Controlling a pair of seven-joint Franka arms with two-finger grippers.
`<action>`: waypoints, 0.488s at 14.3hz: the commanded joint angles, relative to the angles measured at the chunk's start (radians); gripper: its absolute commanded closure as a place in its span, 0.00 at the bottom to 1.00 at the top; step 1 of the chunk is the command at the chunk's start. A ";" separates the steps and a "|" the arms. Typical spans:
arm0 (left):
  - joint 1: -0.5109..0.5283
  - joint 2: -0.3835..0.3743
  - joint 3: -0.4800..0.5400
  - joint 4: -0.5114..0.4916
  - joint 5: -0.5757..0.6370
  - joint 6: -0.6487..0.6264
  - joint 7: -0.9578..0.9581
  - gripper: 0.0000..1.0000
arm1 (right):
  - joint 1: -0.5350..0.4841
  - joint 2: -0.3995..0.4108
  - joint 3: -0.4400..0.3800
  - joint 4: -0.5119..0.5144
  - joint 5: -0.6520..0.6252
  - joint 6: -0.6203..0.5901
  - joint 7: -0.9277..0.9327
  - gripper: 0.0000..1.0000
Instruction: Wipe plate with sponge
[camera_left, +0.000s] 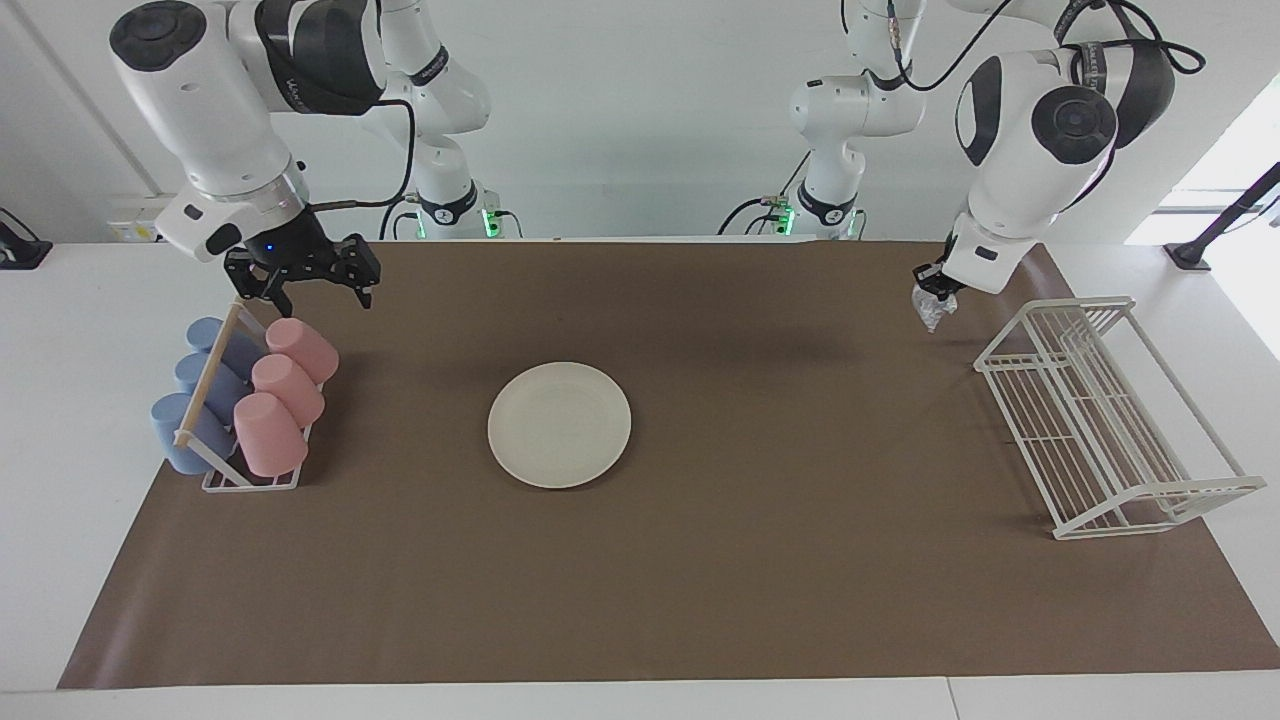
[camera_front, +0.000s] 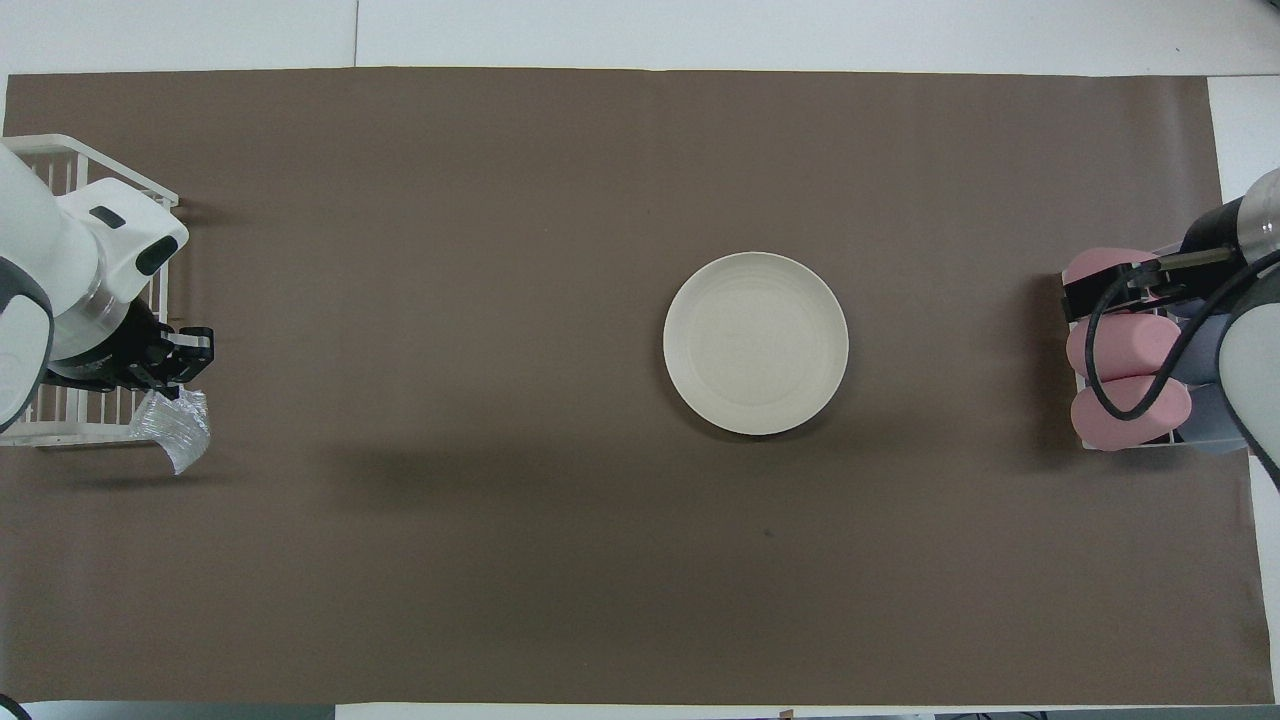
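The cream-white plate (camera_left: 559, 424) lies flat in the middle of the brown mat; it also shows in the overhead view (camera_front: 755, 343). My left gripper (camera_left: 933, 293) points down over the mat beside the white wire rack, shut on the silvery sponge (camera_left: 932, 314), which hangs below the fingers. In the overhead view the left gripper (camera_front: 165, 385) and the sponge (camera_front: 176, 427) sit at the rack's corner, well away from the plate. My right gripper (camera_left: 320, 295) is open and empty above the cup rack, also seen from overhead (camera_front: 1078, 298).
A cup rack (camera_left: 238, 478) with pink and blue cups stands at the right arm's end of the table (camera_front: 1120, 445). A white wire rack (camera_left: 1110, 410) stands at the left arm's end (camera_front: 60, 165). The brown mat (camera_left: 760, 560) covers the table.
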 joint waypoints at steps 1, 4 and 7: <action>-0.040 0.023 0.006 0.047 0.201 -0.037 0.004 1.00 | 0.011 0.022 -0.019 0.046 -0.012 -0.056 0.039 0.00; -0.043 0.062 0.004 0.069 0.382 -0.022 0.004 1.00 | 0.003 0.019 -0.020 0.047 -0.003 -0.036 0.070 0.00; -0.060 0.115 0.006 0.063 0.565 0.038 0.004 1.00 | 0.009 0.013 -0.017 0.055 0.000 -0.035 0.116 0.00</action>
